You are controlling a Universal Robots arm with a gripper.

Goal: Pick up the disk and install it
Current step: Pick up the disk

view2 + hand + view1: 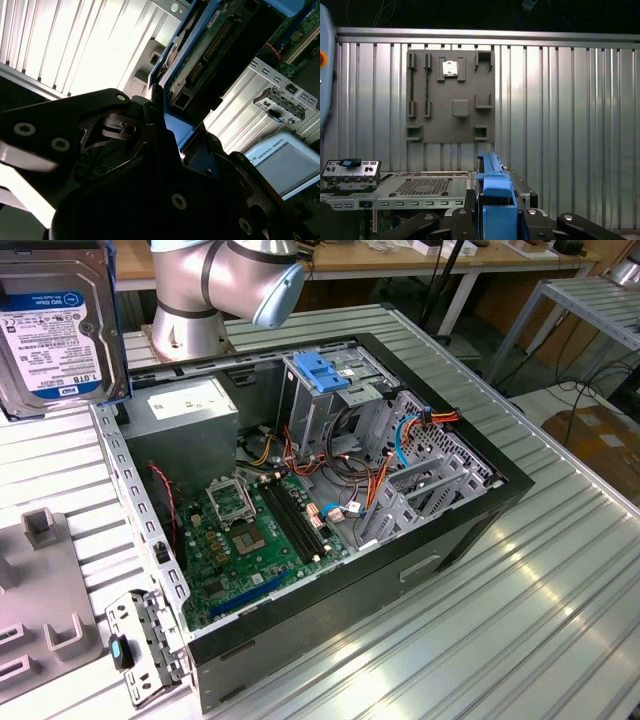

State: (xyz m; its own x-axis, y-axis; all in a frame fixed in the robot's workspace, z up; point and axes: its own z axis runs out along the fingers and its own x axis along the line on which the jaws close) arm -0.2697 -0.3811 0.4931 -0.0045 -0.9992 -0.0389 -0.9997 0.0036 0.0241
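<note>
Hand (494, 210) closed on the disk (492, 192): in the first wrist view the blue carrier rail is seen edge-on, clamped between the black fingers (470, 212) on either side. In the second wrist view the disk (210, 45) runs up and away from the hand with its circuit-board underside showing and its blue rail seated in the grip. In the exterior view the disk (55, 325) is at the exterior view's upper left, raised clear of the ribbed metal counter (480, 620), label side towards the camera, standing roughly upright. It is outside the open computer case (470, 510) and well apart from the drive cage (340, 410), so not yet installed. The blue latch (322, 370) sits on top of the cage. Inside the case, the power-supply box (190, 415) lies on the side nearest the disk, and the motherboard (250, 530) is on the case floor. The arm (215, 280) has its base behind the case. A grey fixture plate (450, 95) lies flat on the counter beyond the case in the first wrist view. A small metal bracket (140, 645) with a blue clip rests beside the case at the exterior view's lower left.
</note>
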